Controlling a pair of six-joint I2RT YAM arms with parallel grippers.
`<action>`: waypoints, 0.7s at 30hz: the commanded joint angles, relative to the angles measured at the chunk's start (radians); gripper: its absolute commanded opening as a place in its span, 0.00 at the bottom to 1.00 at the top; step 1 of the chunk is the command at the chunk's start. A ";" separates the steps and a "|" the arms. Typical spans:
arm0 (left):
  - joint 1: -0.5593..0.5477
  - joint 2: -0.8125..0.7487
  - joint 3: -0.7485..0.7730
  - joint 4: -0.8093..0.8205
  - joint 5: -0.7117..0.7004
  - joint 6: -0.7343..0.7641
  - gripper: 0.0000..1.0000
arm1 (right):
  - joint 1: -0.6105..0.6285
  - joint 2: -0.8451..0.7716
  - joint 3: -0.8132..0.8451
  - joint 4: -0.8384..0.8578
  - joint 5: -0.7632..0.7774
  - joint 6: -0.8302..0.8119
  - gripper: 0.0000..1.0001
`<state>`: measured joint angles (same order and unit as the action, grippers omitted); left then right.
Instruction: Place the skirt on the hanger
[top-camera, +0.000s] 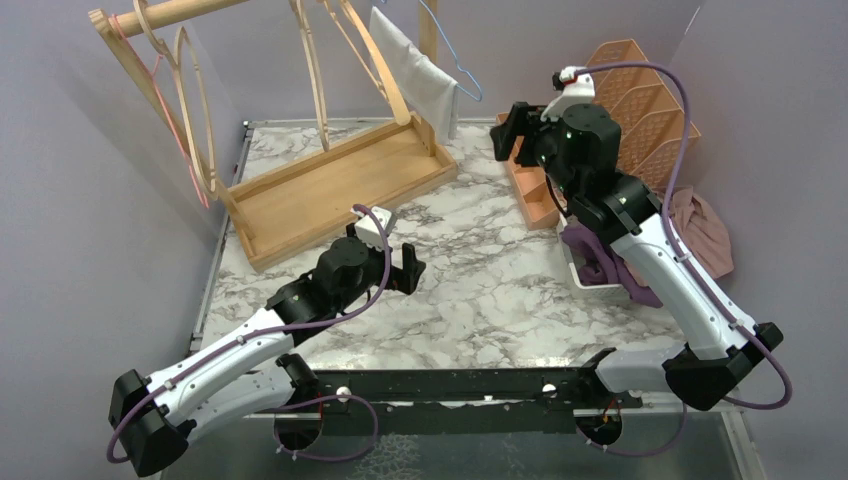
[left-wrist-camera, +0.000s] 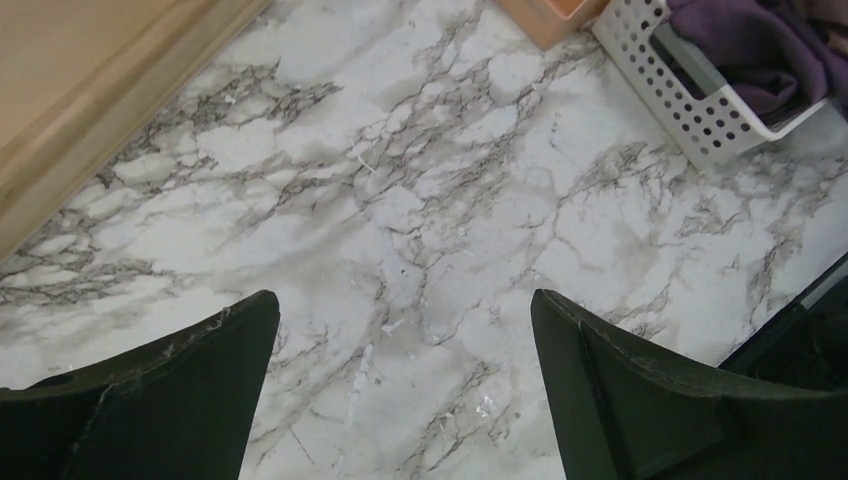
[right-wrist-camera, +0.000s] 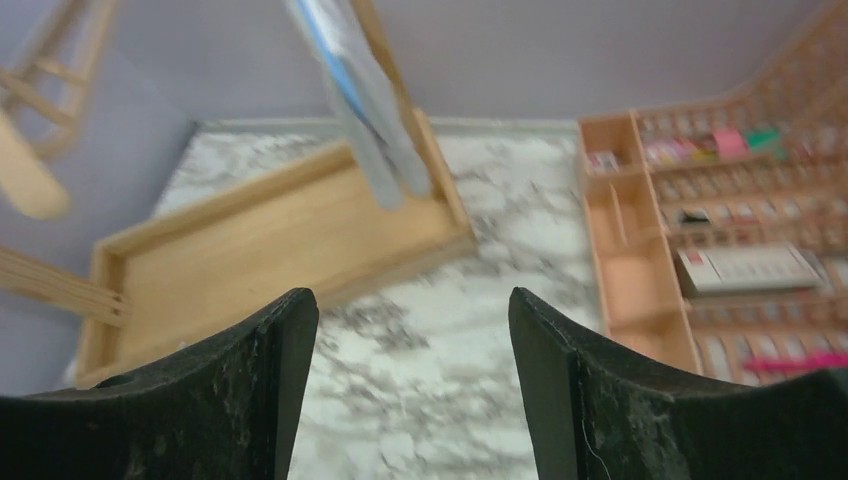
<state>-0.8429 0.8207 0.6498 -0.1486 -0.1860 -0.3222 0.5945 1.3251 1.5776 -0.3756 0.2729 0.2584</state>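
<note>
Bench (top-camera: 480, 290) carried the wooden rack (top-camera: 330, 185). The skirt (top-camera: 420, 80) hung at its right end, apparently on the blue hanger (top-camera: 462, 72); task looked done. Left pincer (left-wrist-camera: 402, 300) and right pincer (right-wrist-camera: 410, 295) were apart, empty.

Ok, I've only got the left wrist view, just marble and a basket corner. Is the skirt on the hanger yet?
Observer: Top view shows a pale skirt draped on the blue hanger, at the rack.
Operator: Is the right hand holding it?
Observer: No, the right hand is open and empty, raised just right of the skirt.
Operator: Any spare hangers?
Observer: Yes, bare wooden hangers on the same rack, left of the skirt.
</note>
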 joint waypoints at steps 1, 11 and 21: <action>-0.001 0.042 0.015 -0.062 0.029 -0.062 0.99 | -0.034 -0.069 -0.158 -0.270 0.246 0.113 0.77; 0.000 0.106 0.001 -0.028 0.146 -0.073 0.99 | -0.532 -0.091 -0.321 -0.423 0.352 0.210 0.92; 0.001 0.226 0.081 0.014 0.151 -0.107 0.99 | -0.657 0.091 -0.406 -0.324 0.437 0.275 1.00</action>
<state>-0.8429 1.0012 0.6636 -0.1738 -0.0643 -0.4076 -0.0322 1.3415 1.2194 -0.7536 0.6769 0.5018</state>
